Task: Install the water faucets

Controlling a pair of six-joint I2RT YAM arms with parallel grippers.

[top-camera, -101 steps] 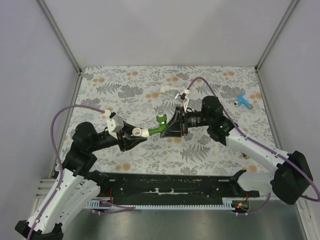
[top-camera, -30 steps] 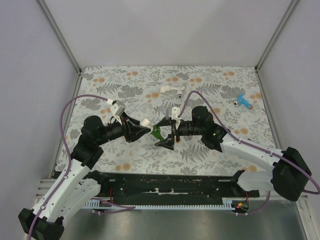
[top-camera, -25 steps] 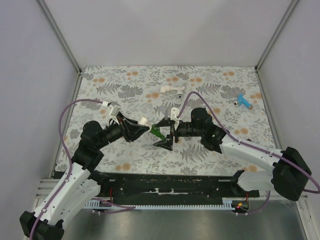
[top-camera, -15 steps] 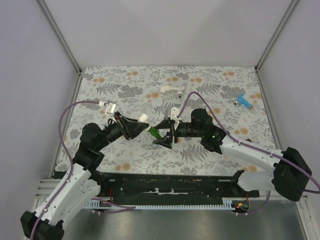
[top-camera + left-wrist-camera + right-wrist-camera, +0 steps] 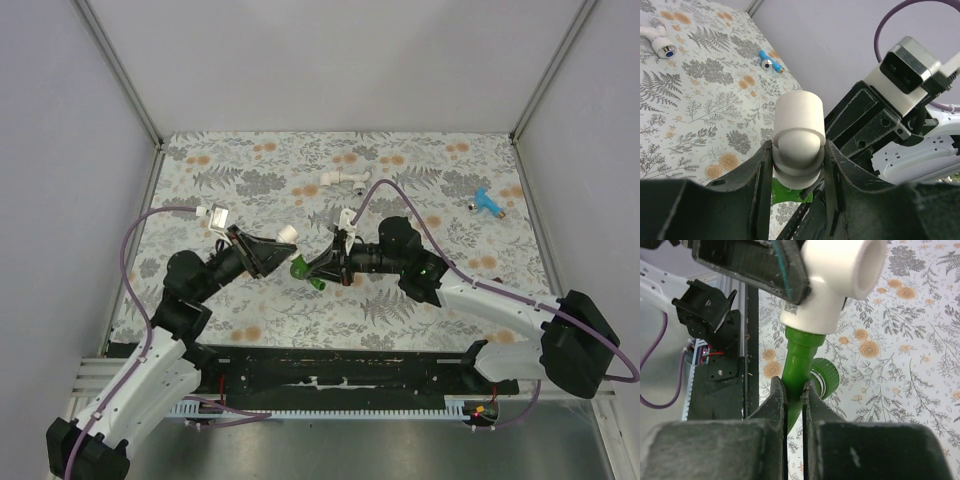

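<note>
My left gripper (image 5: 282, 243) is shut on a white elbow pipe fitting (image 5: 288, 233), held above the table; it fills the left wrist view (image 5: 799, 137). My right gripper (image 5: 318, 271) is shut on nothing, right by the bright green faucet (image 5: 300, 268). In the right wrist view the green faucet (image 5: 801, 366) has its inlet end in the lower opening of the elbow (image 5: 832, 287), and its round handle (image 5: 824, 378) points to the side. A blue faucet (image 5: 487, 203) lies at the far right of the table and also shows in the left wrist view (image 5: 769, 60).
A second white fitting with a grey end (image 5: 342, 180) lies at the back middle of the floral table (image 5: 250, 180); it shows in the left wrist view (image 5: 657, 41). Grey walls enclose the table. A black rail (image 5: 340, 375) runs along the near edge.
Both arms turned and shifted: the left gripper swung the elbow towards the back, and the green faucet was already joined to it end to end.
</note>
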